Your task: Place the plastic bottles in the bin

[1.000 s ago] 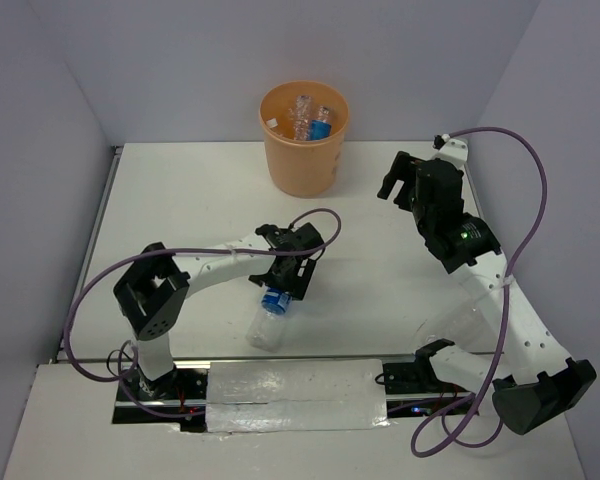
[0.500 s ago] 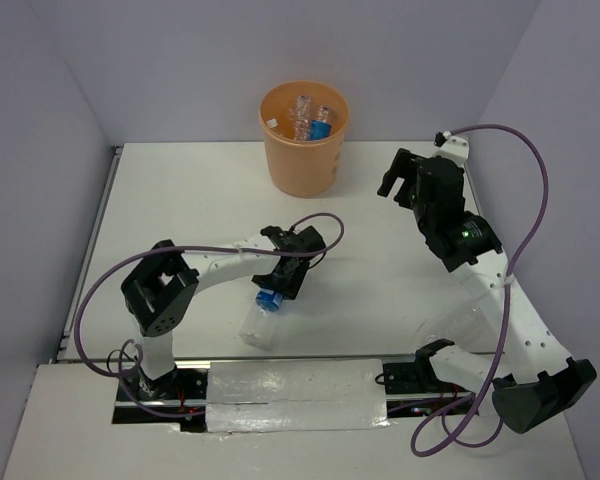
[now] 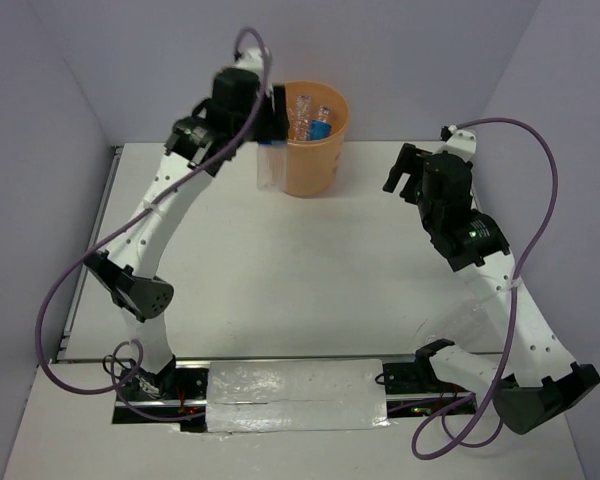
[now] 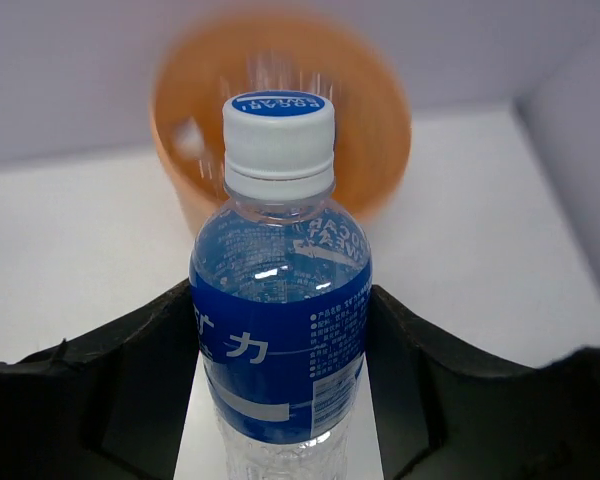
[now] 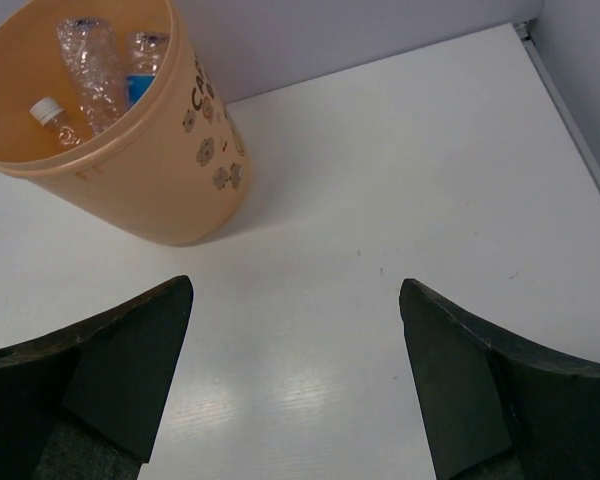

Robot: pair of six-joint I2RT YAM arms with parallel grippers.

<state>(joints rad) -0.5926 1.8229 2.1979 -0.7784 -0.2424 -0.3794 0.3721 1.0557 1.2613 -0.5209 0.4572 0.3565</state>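
Left wrist: the bottle (image 4: 280,300) pinched by the left gripper (image 4: 280,395) could be dropped left of the bin (image 4: 382,165) if released early

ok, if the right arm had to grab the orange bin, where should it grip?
Probably the rim on its right side, from above, one finger inside, one outside: the bin stands upright, open-topped, and looks too wide for the right gripper to span.

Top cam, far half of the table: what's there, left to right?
held bottle → bin → right gripper
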